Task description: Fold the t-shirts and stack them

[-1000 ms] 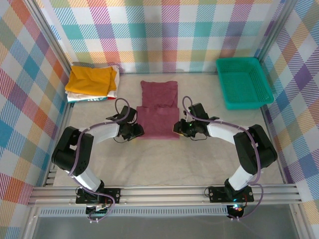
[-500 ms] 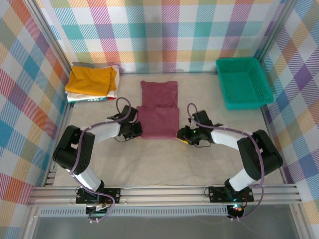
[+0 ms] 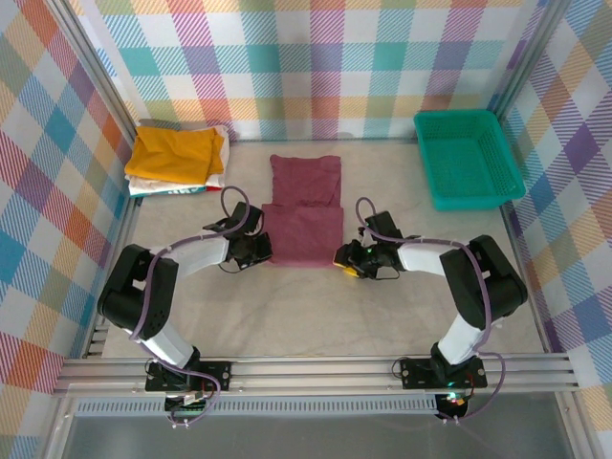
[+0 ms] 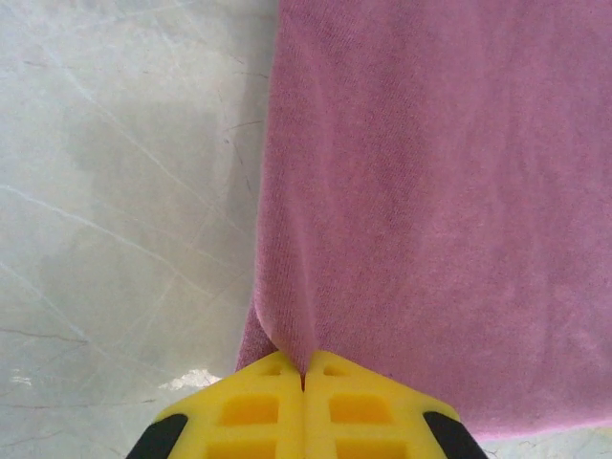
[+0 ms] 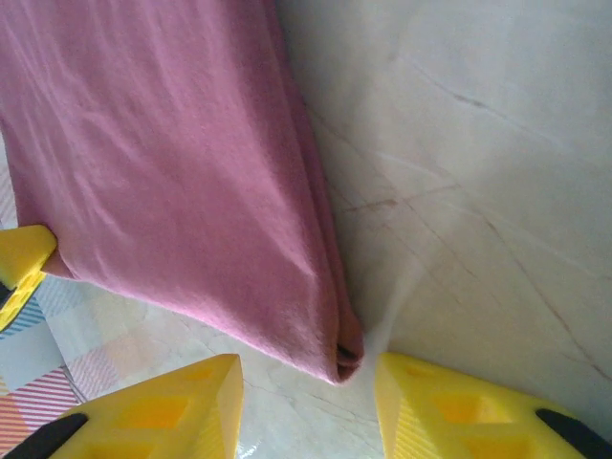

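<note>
The left gripper [image 4: 304, 378] is clamped on the near-left edge of the maroon shirt [image 3: 304, 225]. The right gripper [image 5: 306, 373] stands open astride the shirt's near-right corner. The shirt lies folded mid-table [image 3: 316, 316], on pale marbled stone. A yellow-and-white shirt stack [image 3: 175, 155] occupies the far-left corner and a teal basket [image 3: 469, 158] the far-right, with plaid walls [image 3: 316, 67] around.

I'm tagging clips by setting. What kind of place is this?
Probably a robot test booth, not a home: left arm and right arm bolted to a metal rail, plaid walls boxing in the table, a maroon shirt laid flat.
</note>
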